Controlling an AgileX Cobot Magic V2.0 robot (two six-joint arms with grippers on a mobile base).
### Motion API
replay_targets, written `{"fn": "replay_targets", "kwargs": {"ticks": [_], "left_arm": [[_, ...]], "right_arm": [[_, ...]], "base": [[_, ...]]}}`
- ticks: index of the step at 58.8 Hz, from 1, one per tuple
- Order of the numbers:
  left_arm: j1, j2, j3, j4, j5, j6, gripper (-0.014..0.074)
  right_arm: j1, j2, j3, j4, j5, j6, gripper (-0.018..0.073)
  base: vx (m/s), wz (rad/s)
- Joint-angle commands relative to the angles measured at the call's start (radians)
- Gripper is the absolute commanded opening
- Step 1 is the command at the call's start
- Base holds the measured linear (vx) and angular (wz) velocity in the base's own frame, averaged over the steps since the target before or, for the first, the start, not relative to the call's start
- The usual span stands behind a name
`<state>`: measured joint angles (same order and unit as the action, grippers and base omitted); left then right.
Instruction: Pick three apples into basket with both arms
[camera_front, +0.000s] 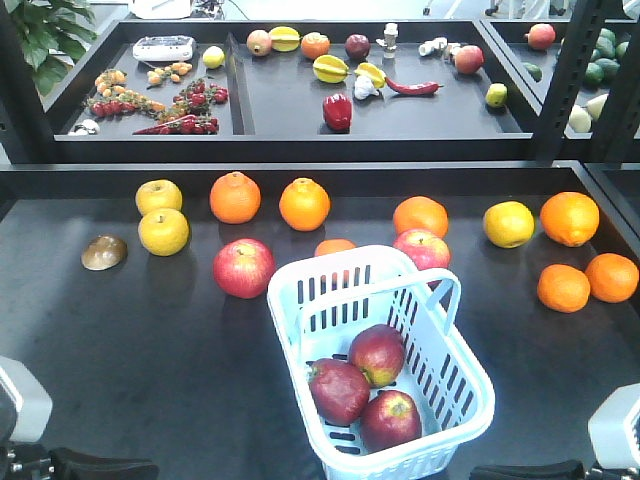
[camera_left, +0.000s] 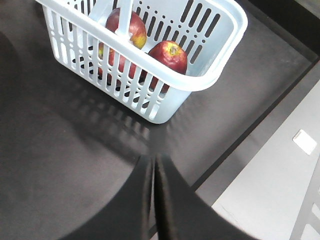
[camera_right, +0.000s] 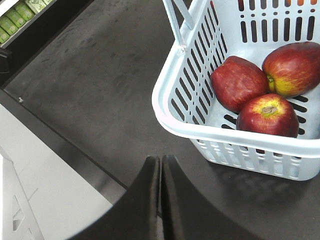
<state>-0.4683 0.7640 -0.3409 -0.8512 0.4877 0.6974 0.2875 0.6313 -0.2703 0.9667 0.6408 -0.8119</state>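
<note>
Three dark red apples (camera_front: 377, 353) (camera_front: 338, 390) (camera_front: 390, 420) lie together inside the pale blue basket (camera_front: 300, 290), which stands near the table's front edge with its handle up. In the left wrist view my left gripper (camera_left: 152, 159) is shut on nothing, low over the dark tabletop, a short way from the basket (camera_left: 220, 60); two apples (camera_left: 169, 56) show through its slots. My right gripper (camera_right: 161, 159) is also shut and empty, just off the basket's (camera_right: 170, 115) near corner. All three apples (camera_right: 239, 82) (camera_right: 292, 67) (camera_right: 269, 115) show in that view.
Two lighter red apples (camera_front: 243, 267) (camera_front: 422, 249) lie on the table behind the basket, among oranges (camera_front: 235, 197), yellow fruit (camera_front: 163, 231) and a brown shell-like object (camera_front: 104, 252). A raised back shelf (camera_front: 300, 148) holds mixed produce. The table's front edge (camera_right: 60, 145) runs close behind both grippers.
</note>
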Motion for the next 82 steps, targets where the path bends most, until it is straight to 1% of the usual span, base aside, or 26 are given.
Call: {"fn": "replay_targets", "kwargs": {"ticks": [1,36,40,45,48,51,53,56,61,63,64,66,70,72,74,77,82], "left_arm": [[-0.003,-0.002,-0.022,-0.025,-0.022,-0.009,-0.0006],[-0.003,-0.002,-0.022,-0.026,-0.035,-0.009,-0.0006],[-0.003,-0.002,-0.022,-0.048,-0.035,-0.009,-0.0006],[-0.003,-0.002,-0.022,-0.104,-0.062,-0.014,-0.0006],[-0.003,-0.002,-0.022,-0.137,-0.096,-0.04,-0.0006],[-0.003,-0.003,-0.022,-0.134,-0.129,-0.08,-0.0006],[-0.003,-0.004,-0.022,-0.113,-0.153,-0.115,-0.0006],[-0.003,-0.004,-0.022,-0.045,-0.198,-0.179,-0.0006],[-0.003,-0.004,-0.022,0.144,-0.286,-0.328,-0.0006],[-0.003,-0.004,-0.022,0.243,-0.322,-0.406,-0.0006],[-0.003,-0.004,-0.022,0.275,-0.332,-0.431,-0.0006],[-0.003,-0.004,-0.022,0.37,-0.353,-0.503,-0.0006],[-0.003,-0.004,-0.019,0.505,-0.354,-0.605,-0.0006],[-0.003,-0.004,-0.005,0.555,-0.356,-0.645,-0.0006],[-0.003,-0.014,0.017,0.594,-0.358,-0.688,-0.0006],[-0.003,-0.035,0.072,0.629,-0.386,-0.729,-0.0006],[-0.003,-0.097,0.193,0.629,-0.488,-0.787,-0.0006]], "right_arm": [[0.0,-0.001,-0.027,0.036,-0.02,-0.011,-0.0005],[0.0,-0.001,-0.027,0.036,-0.02,-0.013,-0.0005],[0.0,-0.001,-0.027,0.036,-0.02,-0.013,-0.0005],[0.0,-0.001,-0.027,0.036,-0.02,-0.013,-0.0005],[0.0,-0.001,-0.027,0.036,-0.02,-0.013,-0.0005],[0.0,-0.001,-0.027,0.036,-0.02,-0.015,-0.0005],[0.0,-0.001,-0.027,0.036,-0.02,-0.015,-0.0005],[0.0,-0.001,-0.027,0.036,-0.019,-0.015,-0.0005],[0.0,-0.001,-0.027,0.036,-0.019,-0.015,-0.0005],[0.0,-0.001,-0.027,0.036,-0.019,-0.015,-0.0005],[0.0,-0.001,-0.027,0.036,-0.019,-0.015,-0.0005],[0.0,-0.001,-0.027,0.036,-0.019,-0.015,-0.0005],[0.0,-0.001,-0.027,0.036,-0.019,-0.015,-0.0005],[0.0,-0.001,-0.027,0.036,-0.019,-0.015,-0.0005],[0.0,-0.001,-0.027,0.036,-0.019,-0.015,-0.0005],[0.0,-0.001,-0.027,0.036,-0.019,-0.015,-0.0005],[0.0,-0.001,-0.027,0.036,-0.019,-0.015,-0.0005]], "base": [[0.0,0.0],[0.0,0.0],[0.0,0.0],[0.0,0.0],[0.0,0.0],[0.0,0.0],[0.0,0.0],[0.0,0.0],[0.0,0.0],[0.0,0.0],[0.0,0.0],[0.0,0.0],[0.0,0.0],[0.0,0.0],[0.0,0.0],[0.0,0.0],[0.0,0.0]]}}
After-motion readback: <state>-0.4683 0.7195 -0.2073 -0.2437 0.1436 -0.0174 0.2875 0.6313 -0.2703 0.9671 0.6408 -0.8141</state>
